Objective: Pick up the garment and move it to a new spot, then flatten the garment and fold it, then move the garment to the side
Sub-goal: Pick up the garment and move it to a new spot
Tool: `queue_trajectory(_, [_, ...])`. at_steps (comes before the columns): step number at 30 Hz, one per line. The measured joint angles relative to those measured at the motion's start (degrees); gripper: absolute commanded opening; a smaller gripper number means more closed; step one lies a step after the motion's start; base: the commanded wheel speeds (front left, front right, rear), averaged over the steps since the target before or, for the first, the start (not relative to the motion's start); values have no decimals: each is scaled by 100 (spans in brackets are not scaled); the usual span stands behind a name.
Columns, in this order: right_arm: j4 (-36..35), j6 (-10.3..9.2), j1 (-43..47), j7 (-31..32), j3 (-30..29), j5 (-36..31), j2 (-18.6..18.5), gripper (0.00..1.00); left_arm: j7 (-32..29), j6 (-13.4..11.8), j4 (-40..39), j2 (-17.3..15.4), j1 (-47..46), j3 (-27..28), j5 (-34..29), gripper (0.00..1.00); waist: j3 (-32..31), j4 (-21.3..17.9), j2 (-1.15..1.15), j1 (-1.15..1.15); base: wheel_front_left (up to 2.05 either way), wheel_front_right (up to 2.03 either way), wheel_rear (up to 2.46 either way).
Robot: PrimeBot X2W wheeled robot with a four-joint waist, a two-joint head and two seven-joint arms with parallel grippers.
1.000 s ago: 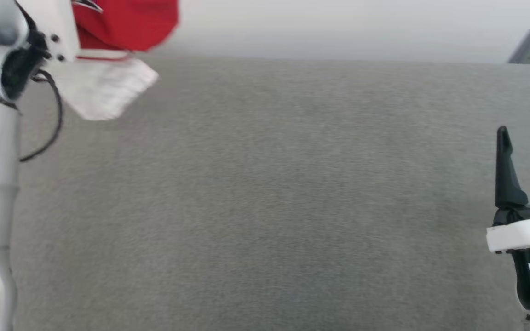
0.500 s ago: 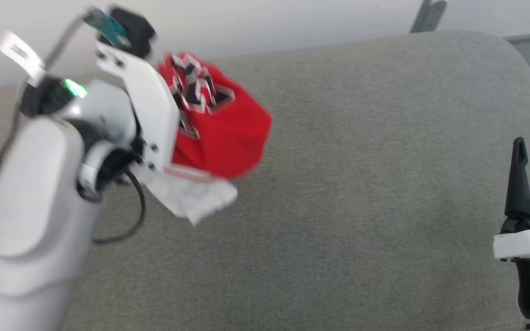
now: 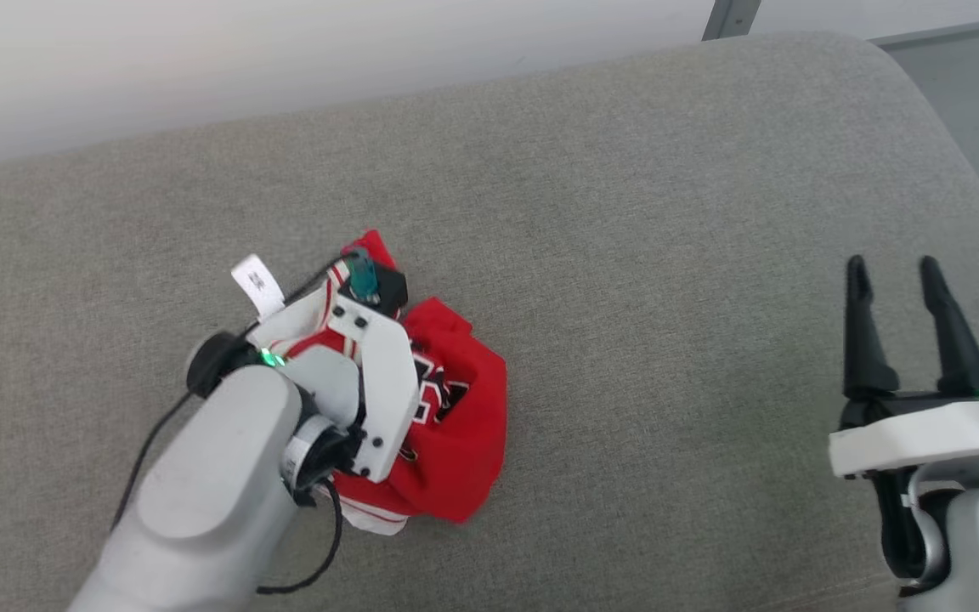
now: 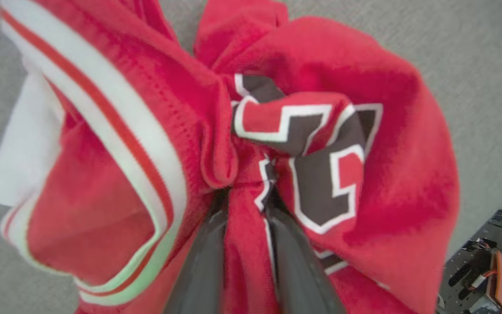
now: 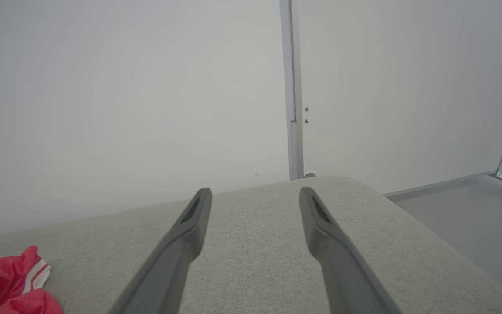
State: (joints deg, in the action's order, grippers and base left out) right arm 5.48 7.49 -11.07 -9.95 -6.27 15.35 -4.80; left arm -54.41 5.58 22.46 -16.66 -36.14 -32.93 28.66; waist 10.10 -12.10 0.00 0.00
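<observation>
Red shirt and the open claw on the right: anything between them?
No; the head view shows bare grey cushion between the garment and right gripper.

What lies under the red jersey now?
Grey cushion shows around the bunched garment, which the left gripper pinches. The part directly beneath is covered by the cloth.

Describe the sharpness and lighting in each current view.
Head view: sharp, soft even light, the garment casting a faint shadow on the grey cushion. Left wrist view: garment very close and soft-focus, left gripper blurred. Right wrist view: crisp, wall evenly lit, right gripper slightly soft.
</observation>
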Motion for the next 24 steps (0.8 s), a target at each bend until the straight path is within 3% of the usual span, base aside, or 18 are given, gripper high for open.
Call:
queue_trajectory(5, [157, 0, -75, -32, 176, 27, -26, 100, 237, 92, 772, 193, -73, -205, 9, 0, -54, -10, 0, 0, 0, 0, 0])
queue_trajectory(6, [185, 0, -83, -41, 199, 32, -35, 100, 272, 98, 899, 232, -119, -207, 51, 16, -69, -5, 0, 0, 0, 0, 0])
queue_trajectory(7, [210, 0, -93, -47, 213, 33, -38, 100, 364, 105, 987, 255, -140, -215, 64, 91, -85, 0, 0, 0, 0, 0, 0])
queue_trajectory(8, [224, 0, -105, -51, 221, 34, -43, 100, 442, 109, 1080, 275, -151, -203, 119, 100, -105, 5, 0, 0, 0, 0, 0])
queue_trajectory(14, [259, 0, -66, -66, 191, 41, -104, 100, 848, 152, 1221, 277, -230, -159, 353, 100, -250, 87, 0, 0, 0, 0, 0])
queue_trajectory(24, [257, 0, 155, -42, 59, -21, -199, 100, 2235, 175, 570, -211, -142, -18, 616, 100, -575, 420, 0, 0, 0, 0, 0])
